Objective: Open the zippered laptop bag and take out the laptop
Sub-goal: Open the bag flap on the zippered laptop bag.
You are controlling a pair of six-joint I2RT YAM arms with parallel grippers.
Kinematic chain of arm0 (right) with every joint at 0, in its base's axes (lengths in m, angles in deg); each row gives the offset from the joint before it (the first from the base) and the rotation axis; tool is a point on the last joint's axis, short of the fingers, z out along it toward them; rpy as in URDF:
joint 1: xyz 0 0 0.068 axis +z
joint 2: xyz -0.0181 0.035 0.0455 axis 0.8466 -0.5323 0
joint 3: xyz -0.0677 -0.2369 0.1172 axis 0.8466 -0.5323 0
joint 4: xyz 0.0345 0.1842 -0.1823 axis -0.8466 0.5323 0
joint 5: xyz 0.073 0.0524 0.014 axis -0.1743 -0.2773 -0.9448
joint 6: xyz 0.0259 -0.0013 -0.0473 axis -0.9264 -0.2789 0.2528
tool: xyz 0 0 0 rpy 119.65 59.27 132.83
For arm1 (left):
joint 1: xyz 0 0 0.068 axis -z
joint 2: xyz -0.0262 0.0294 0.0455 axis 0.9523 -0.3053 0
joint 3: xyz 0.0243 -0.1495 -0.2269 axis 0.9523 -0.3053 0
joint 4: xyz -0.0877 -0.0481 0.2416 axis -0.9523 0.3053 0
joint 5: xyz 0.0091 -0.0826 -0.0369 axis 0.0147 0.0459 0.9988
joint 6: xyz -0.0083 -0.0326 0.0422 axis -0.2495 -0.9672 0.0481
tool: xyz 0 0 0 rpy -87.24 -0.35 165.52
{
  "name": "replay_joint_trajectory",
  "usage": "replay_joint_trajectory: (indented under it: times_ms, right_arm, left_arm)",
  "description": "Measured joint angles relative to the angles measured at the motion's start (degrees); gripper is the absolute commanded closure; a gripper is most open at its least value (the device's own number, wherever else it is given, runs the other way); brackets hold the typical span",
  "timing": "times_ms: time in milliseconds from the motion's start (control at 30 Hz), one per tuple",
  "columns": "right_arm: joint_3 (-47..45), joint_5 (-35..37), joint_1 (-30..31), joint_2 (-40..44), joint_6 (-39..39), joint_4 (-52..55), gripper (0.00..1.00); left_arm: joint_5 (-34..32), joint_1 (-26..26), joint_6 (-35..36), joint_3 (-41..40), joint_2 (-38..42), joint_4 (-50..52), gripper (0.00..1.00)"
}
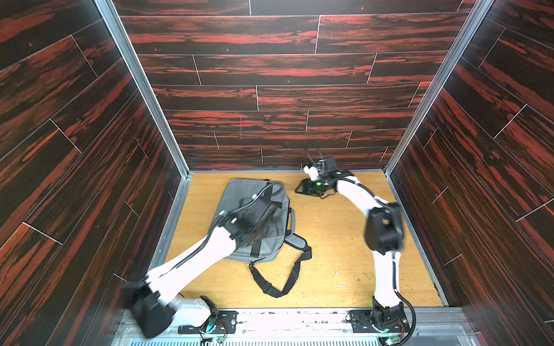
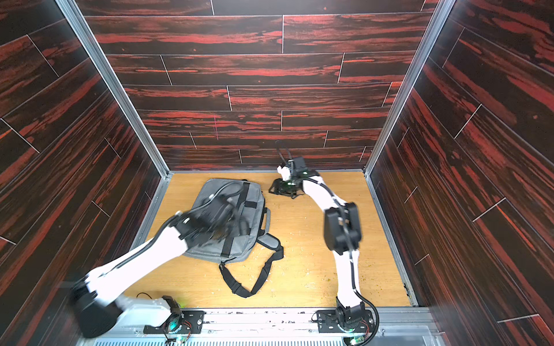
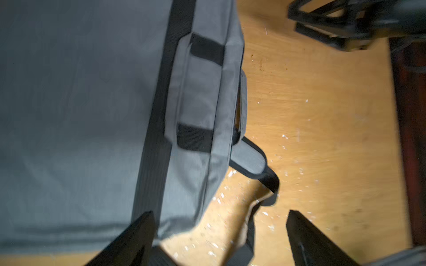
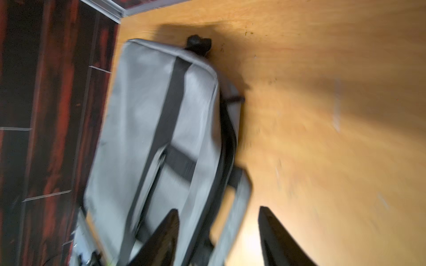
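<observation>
Left gripper [image 3: 220,213], jaws apart, hovers over zippered laptop bag [image 3: 80,115].

Both top views are evenly lit from above: the wooden table [image 1: 338,269] is bright, the dark red walls [image 1: 75,149] stay dim, and shadows are short and soft. The wide lens splays the metal posts [image 1: 144,87] outward toward the edges. Motion blur smears the left arm [image 1: 207,248]; the right arm [image 1: 386,269] is crisper. In the left wrist view the zippered laptop bag [image 3: 80,115] looks soft and streaked. The right wrist view is heavily smeared, with a glare patch [image 4: 249,241] on the table and a dark shadow [image 4: 184,30] past the bag's corner.
</observation>
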Motion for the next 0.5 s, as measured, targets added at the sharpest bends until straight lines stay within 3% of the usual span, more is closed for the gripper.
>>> replay_joint_trajectory:
  times_ms: [267, 367, 500]
  right_arm:
    - [-24.9, -1.6, -4.7, 24.5, 0.6, -1.3, 0.21]
    - [-31.1, -2.8, -5.4, 29.9, 0.2, -2.0, 0.13]
    - [-38.9, -4.8, -6.2, 35.8, -1.4, -4.2, 0.11]
  left_arm:
    - [1.1, -0.8, 11.8, 10.7, -20.0, 2.4, 0.14]
    - [1.0, -0.9, 13.6, 13.9, -25.4, 2.8, 0.16]
    - [-0.4, -0.9, 15.3, 17.0, -31.0, 3.8, 0.17]
